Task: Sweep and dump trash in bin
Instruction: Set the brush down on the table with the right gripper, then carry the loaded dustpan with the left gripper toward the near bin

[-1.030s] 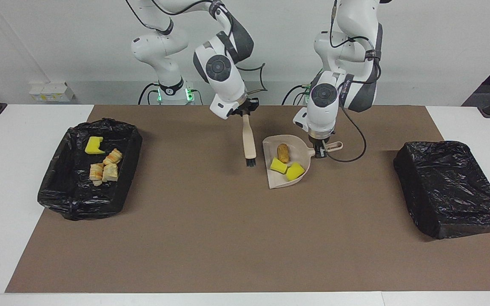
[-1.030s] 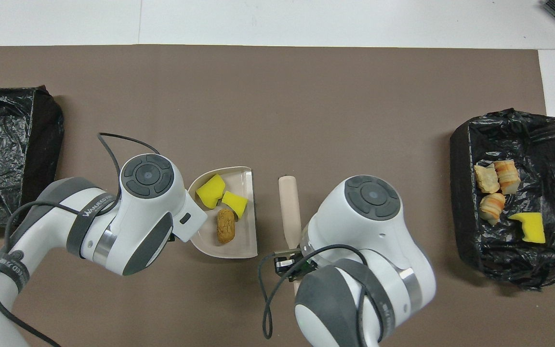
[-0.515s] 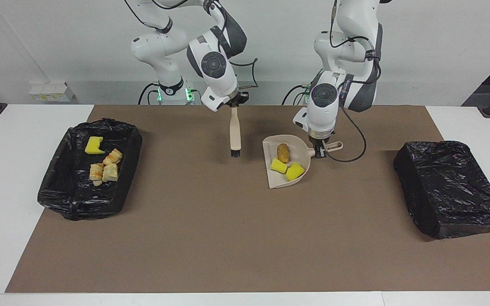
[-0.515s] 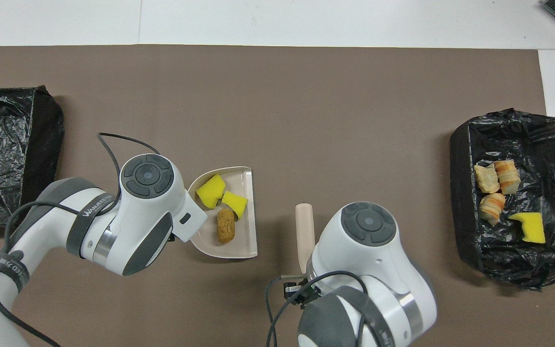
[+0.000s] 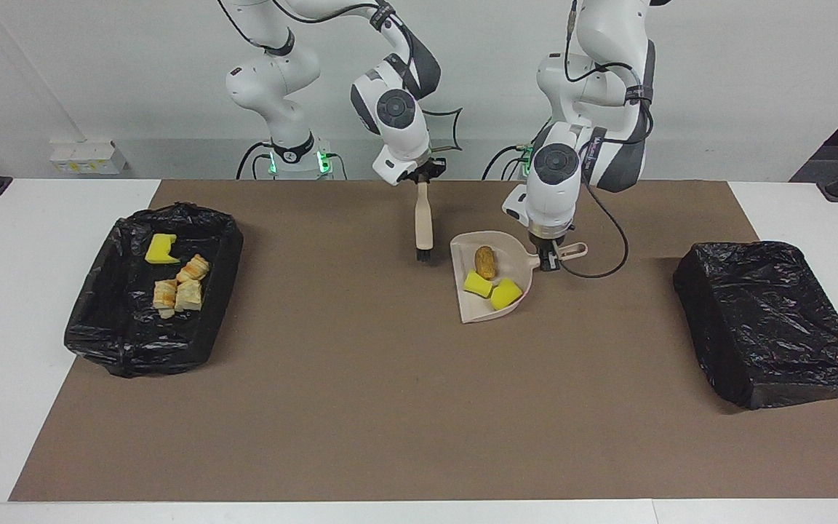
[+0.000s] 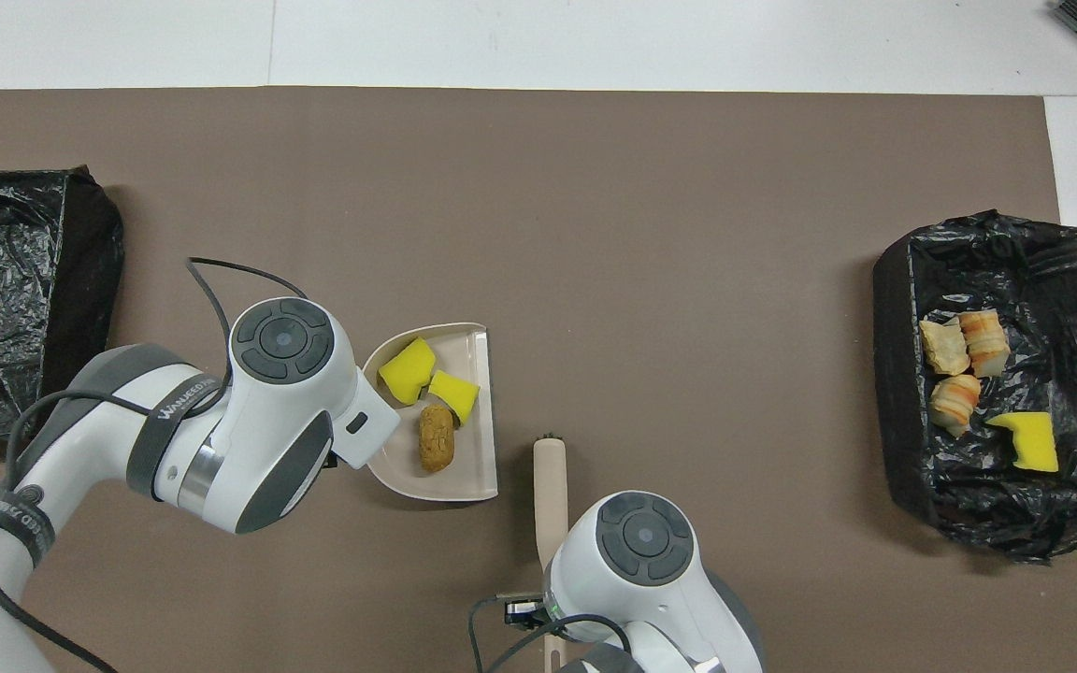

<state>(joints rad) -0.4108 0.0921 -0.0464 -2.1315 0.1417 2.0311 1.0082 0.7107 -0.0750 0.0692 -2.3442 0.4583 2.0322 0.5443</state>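
My left gripper [image 5: 551,260] is clamped on the dustpan [image 5: 489,285] handle, the pan flat mid-table holding the trash [image 5: 490,280]: two spongy yellow chunks and a brown nugget, light and loose (likely to roll if tipped), so I carry by the handle, level. My right gripper [image 5: 423,177] grips the brush [image 5: 423,224] by its handle above the mat beside the pan. The facing view shows both grasps; the overhead view shows the scraps in the open bin [image 6: 999,280] at the right arm's end.

Left tool [image 5: 548,263] grips the beige plastic dustpan [image 5: 479,306] holding two yellow sponge chunks [image 5: 492,288] and a brown nugget [image 5: 485,261]; right tool [image 5: 423,177] holds the wooden brush [image 5: 423,222].
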